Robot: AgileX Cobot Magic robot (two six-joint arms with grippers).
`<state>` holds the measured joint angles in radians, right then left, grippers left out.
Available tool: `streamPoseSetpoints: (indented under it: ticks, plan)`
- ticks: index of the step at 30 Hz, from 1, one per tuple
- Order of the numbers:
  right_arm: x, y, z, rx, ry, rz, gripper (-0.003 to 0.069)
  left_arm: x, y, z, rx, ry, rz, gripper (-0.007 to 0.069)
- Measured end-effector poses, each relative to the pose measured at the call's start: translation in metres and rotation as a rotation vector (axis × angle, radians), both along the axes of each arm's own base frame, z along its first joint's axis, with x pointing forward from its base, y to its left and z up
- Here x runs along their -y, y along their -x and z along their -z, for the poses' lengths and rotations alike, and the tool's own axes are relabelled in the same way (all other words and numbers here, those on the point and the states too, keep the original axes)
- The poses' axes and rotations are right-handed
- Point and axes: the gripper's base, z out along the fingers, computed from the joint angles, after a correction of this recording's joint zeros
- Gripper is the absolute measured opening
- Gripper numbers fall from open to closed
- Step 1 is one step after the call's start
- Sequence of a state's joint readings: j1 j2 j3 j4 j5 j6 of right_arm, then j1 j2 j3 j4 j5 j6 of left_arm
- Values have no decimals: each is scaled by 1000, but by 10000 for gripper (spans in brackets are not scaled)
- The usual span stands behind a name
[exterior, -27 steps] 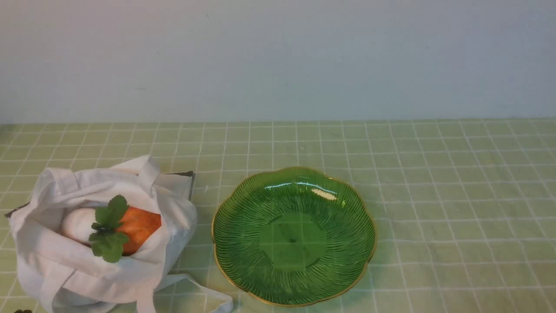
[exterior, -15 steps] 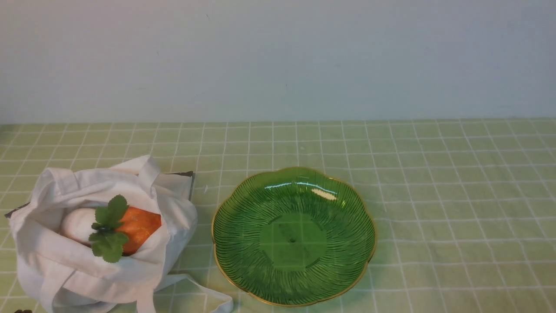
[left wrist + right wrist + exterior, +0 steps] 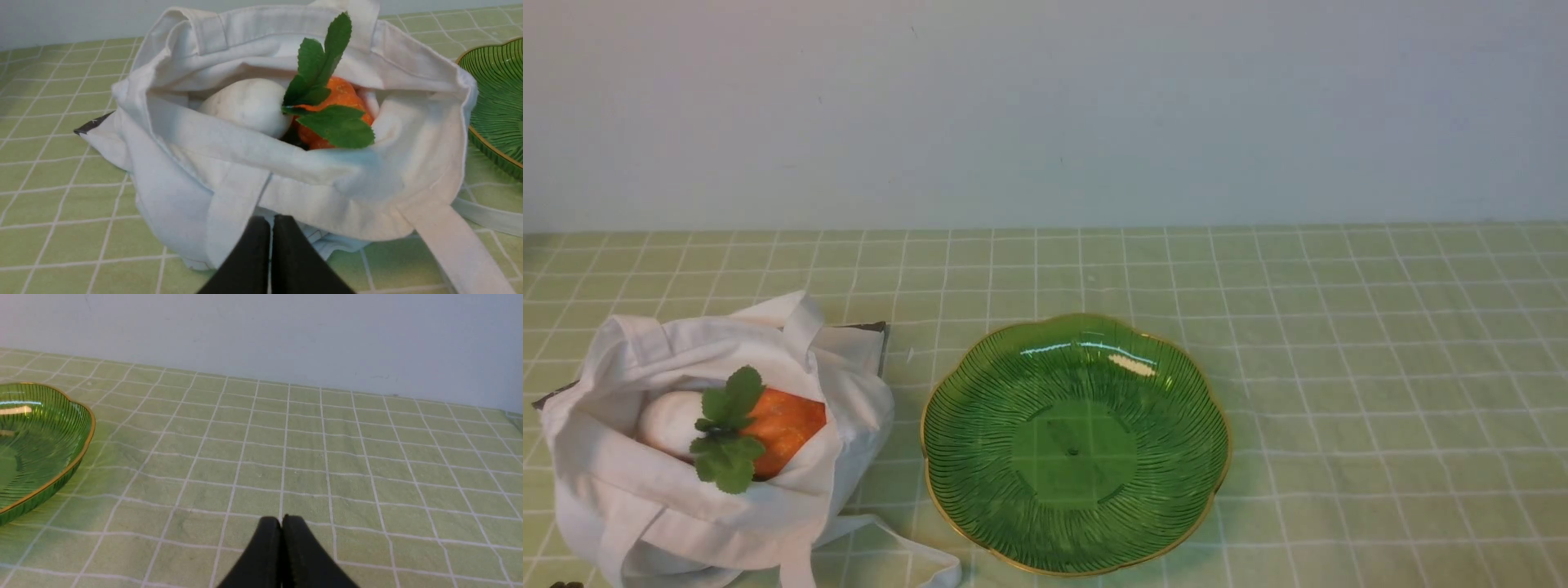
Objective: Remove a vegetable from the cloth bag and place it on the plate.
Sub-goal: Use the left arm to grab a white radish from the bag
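Jaws on both arms are sitting clenched, empty; the left ones, nearer, are facing the bag (image 3: 184,196), where the carrot (image 3: 345,94) is lying crosswise, leaves mid-bag.

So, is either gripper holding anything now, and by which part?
Nothing is held. The left gripper and the right gripper are both shut and empty.

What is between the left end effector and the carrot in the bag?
In the left wrist view, the front wall of the bag stands between the left end effector and the carrot.
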<state>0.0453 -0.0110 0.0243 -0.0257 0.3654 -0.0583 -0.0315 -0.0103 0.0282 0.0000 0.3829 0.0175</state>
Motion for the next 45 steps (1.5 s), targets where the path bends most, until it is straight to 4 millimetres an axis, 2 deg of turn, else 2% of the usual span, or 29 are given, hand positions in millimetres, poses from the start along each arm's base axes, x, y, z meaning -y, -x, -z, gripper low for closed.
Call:
streamPoseSetpoints:
  ticks: [4,7,9,10,12,16,18,21,25,26,27,29,31,32,34,35,36,37,39,41,45]
  plan:
    - [0,0,0,0,0,0,-15,-1,0,0,4,-49,4,-5]
    - [0,0,0,0,0,0,-15,0,-1,-2,26,-22,3,-5]
    - [0,0,0,0,0,0,-15,3,-2,-8,90,181,-15,-5]
    - [0,0,0,0,0,0,-15,4,-2,-9,94,213,-16,-5]
    - [0,0,0,0,0,0,-15,6,-3,-15,148,459,-40,-5]
    - [0,0,0,0,0,0,-15,6,-4,-22,201,668,-62,-5]
    - [0,0,0,0,0,0,-15,1,-4,-33,321,790,-94,-5]
    - [0,0,0,0,0,0,-15,-9,-2,-46,495,869,-140,-5]
    - [0,0,0,0,0,0,-15,-10,2,-68,571,877,-121,-5]
    - [0,0,0,0,0,0,-15,-6,6,-89,569,820,-76,-5]
    - [0,0,0,0,0,0,-15,-6,5,-89,556,811,-75,-5]
    - [0,0,0,0,0,0,-15,2,1,-112,457,680,-17,-5]
    - [0,0,0,0,0,0,-15,11,-9,-125,301,558,41,-5]
    - [0,0,0,0,0,0,-15,17,-20,-132,166,485,83,-5]
    - [0,0,0,0,0,0,-15,23,-34,-138,16,426,125,-5]
    - [0,0,0,0,0,0,-15,27,-50,-143,-124,380,155,-5]
    - [0,0,0,0,0,0,-15,29,-61,-145,-231,347,177,-5]
    - [0,0,0,0,0,0,-15,30,-60,-147,-235,340,184,-5]
    - [0,0,0,0,0,0,-15,33,-90,-146,-479,278,215,-5]
    - [0,0,0,0,0,0,-15,32,-113,-145,-618,221,221,-5]
    - [0,0,0,0,0,0,-15,25,-146,-140,-779,96,204,-4]
